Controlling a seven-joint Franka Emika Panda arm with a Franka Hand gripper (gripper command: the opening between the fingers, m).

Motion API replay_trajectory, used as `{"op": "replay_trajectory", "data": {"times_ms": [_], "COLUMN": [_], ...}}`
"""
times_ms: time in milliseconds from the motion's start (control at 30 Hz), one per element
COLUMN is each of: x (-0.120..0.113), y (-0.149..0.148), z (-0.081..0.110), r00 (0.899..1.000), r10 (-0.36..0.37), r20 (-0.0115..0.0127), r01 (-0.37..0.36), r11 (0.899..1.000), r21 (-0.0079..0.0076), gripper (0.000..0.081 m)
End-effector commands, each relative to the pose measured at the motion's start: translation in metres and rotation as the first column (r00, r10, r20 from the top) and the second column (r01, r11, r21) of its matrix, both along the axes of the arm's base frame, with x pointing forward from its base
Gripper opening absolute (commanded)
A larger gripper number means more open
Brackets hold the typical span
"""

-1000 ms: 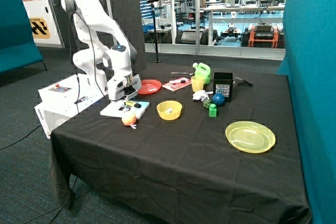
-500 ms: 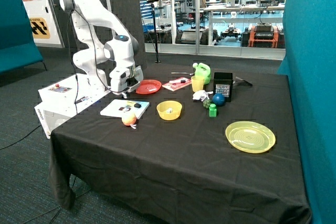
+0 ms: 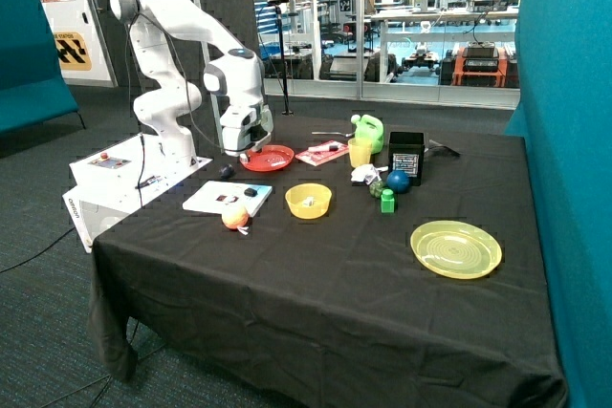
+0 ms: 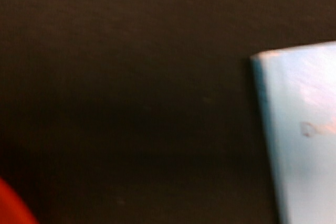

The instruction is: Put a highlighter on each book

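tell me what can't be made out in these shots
- Gripper jaws: outside view, too small to tell open or shut; wrist view shows none.
- White book: wrist view, cut off by the edge, cover blurred.
- Highlighter on pink book: outside view, too small to confirm.

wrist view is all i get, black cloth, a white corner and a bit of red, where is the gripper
Observer: The gripper hangs over the edge of the red plate, on the side towards the white book.
Operator: anything on that book
Observer: Small items lie on its cover, one of them a dark item. I cannot tell whether a highlighter is among them.
Operator: and the other book
Observer: The pink book lies on the far side of the plate, with a small pen-like thing on top of it.
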State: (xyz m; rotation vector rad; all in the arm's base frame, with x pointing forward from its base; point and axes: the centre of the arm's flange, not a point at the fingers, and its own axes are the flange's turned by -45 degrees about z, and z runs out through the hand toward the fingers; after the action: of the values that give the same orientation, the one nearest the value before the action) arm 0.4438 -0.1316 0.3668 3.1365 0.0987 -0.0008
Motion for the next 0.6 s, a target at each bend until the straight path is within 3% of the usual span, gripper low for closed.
{"op": "replay_trajectory", "data": {"times_ms": [0,567], "x": [0.0115,0.0154], "y": [0.037,0.0394], "z": [0.0099,0.0143], "r00": [0.996,0.994], "r10": [0.089,0.106], "r20": [0.0004,0.0004], "r01": [-0.089,-0.106], "r11": [0.996,0.994], "r21": [0.0036,0.0036], "gripper": [0.0314,0.0306]}}
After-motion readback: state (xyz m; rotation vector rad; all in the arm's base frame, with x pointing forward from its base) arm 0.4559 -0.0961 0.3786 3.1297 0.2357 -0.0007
